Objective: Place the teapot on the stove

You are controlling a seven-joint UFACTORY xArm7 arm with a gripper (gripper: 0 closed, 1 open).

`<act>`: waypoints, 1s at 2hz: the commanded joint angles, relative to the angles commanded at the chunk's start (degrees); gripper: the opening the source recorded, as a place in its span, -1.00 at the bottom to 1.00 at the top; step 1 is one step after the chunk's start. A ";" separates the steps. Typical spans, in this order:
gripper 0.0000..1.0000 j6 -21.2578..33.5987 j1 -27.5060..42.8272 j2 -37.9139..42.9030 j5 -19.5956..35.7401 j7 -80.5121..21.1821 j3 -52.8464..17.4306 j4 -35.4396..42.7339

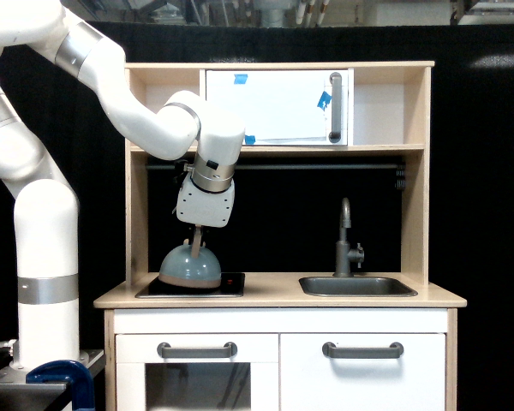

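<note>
Arm bends down over the stove (227,283), jaws letting go of the teapot (189,266) handle.

white arm bent down, pincer (197,229) opening

You are looking at a light wooden play kitchen (428,171) set against a black backdrop (488,171), with bright ceiling clutter showing above the curtain at 12 o'clock. Its upper shelf holds a white cabinet door (278,107) with a grey handle and blue tape. At 4 o'clock a grey sink (357,286) and faucet (346,240) sit in the counter, above white doors with grey handles (363,349).
</note>
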 joint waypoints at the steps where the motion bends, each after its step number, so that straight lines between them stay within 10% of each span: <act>1: 1.00 -0.52 0.27 0.11 -0.34 -0.65 -0.78 -0.66; 2: 1.00 3.52 -0.44 -1.37 -3.53 0.86 -3.27 1.86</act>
